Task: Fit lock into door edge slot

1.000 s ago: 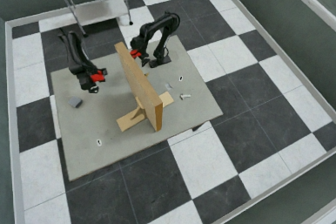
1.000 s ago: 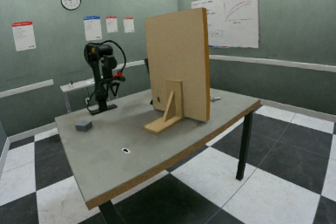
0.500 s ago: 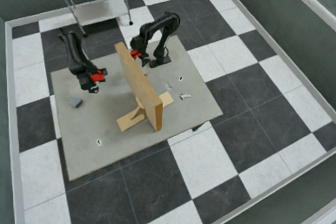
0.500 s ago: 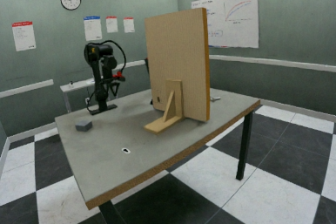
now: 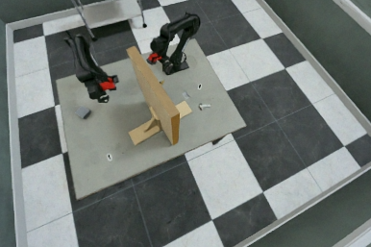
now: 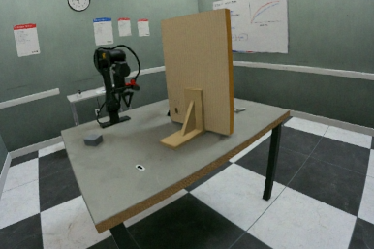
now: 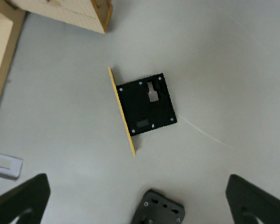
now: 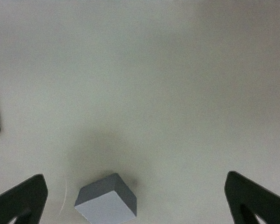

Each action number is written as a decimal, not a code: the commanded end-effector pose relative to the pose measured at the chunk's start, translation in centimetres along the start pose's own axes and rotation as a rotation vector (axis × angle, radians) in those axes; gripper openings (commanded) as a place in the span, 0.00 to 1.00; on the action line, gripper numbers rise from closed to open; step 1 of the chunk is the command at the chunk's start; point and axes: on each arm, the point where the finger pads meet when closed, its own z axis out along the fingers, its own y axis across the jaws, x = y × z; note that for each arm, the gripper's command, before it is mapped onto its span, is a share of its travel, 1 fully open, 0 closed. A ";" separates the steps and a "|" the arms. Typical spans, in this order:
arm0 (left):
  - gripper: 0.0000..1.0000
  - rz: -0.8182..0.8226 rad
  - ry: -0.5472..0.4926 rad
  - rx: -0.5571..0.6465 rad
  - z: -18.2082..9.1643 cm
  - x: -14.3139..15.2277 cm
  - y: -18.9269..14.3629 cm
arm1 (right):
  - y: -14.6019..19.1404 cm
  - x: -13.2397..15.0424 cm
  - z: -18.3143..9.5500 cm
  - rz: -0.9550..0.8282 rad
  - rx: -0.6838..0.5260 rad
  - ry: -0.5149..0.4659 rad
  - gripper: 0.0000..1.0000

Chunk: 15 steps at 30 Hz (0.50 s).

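Observation:
The lock, a black case (image 7: pixel 147 104) with a brass plate along one side, lies flat on the table in the left wrist view. The door (image 5: pixel 154 95) (image 6: pixel 196 55) stands upright in its wooden stand (image 5: pixel 139 135) (image 6: pixel 174 140). One end of the door (image 7: pixel 66 11) shows at the top of the left wrist view, and a keyhole (image 6: pixel 176 110) shows low in its face. My left gripper (image 7: pixel 138 182) is open and empty above the table, with the lock ahead of its fingers. My right gripper (image 8: pixel 136 181) (image 5: pixel 103 98) is open and empty, on the other side of the door.
A grey block (image 5: pixel 83 112) (image 6: pixel 93 140) (image 8: pixel 108 202) lies near my right gripper. Keyhole covers (image 5: pixel 110 157) (image 5: pixel 200 86) lie on both sides of the door. A handle (image 5: pixel 205 106) lies beyond the stand. A silver piece (image 7: pixel 6 165) and a black bolted part (image 7: pixel 158 208) are near my left gripper.

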 end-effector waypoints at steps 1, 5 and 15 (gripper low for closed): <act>1.00 -0.023 -0.009 -0.011 -1.2 0.8 0.6 | -0.1 -0.1 -0.7 -0.005 0.011 0.000 1.00; 1.00 -0.023 0.010 -0.011 -0.8 0.7 0.6 | -0.1 -0.1 -0.7 -0.005 0.011 0.000 1.00; 1.00 -0.020 0.010 -0.009 -0.8 0.7 0.5 | -0.1 -0.1 -0.7 -0.005 0.011 0.000 1.00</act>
